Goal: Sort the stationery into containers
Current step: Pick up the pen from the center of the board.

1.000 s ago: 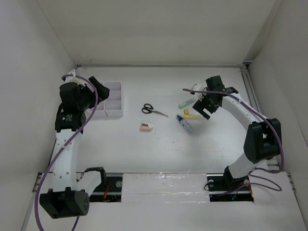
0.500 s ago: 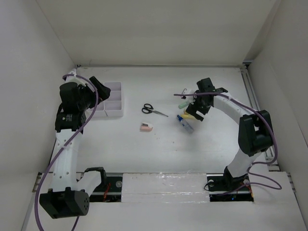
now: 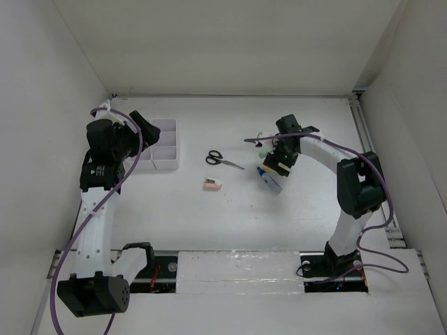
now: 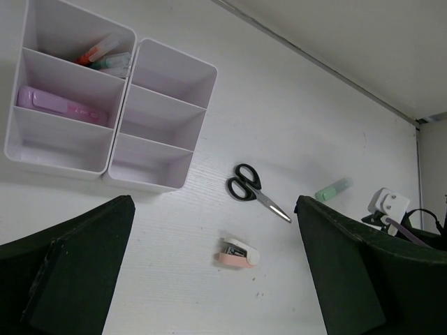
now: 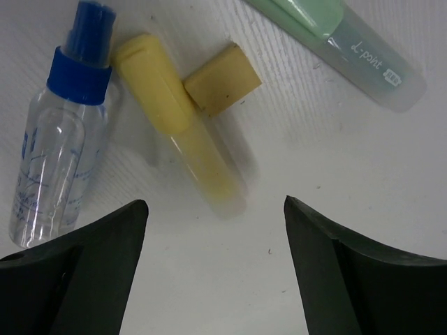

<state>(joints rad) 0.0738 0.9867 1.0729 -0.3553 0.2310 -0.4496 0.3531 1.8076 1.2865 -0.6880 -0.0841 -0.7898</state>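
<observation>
Yellow highlighter (image 5: 180, 132) under right gripper (image 5: 215, 206) — jaws spread; left gripper (image 4: 214, 206) spread likewise

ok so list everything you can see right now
organiser tray: 1, white, six compartments, far left
highlighters: at least 2, orange and green, in an end compartment of the tray
purple item: 1, in the middle compartment next to them
scissors: 1, black handles, centre
pink-white block: 1, nearer than the scissors
green highlighter: 1, right of the scissors
yellow highlighter: 1, under the right gripper
yellow block: 1, touching the yellow highlighter
spray bottle: 1, clear with blue cap, beside the yellow highlighter
left gripper: open, holding nothing
right gripper: open, holding nothing
</observation>
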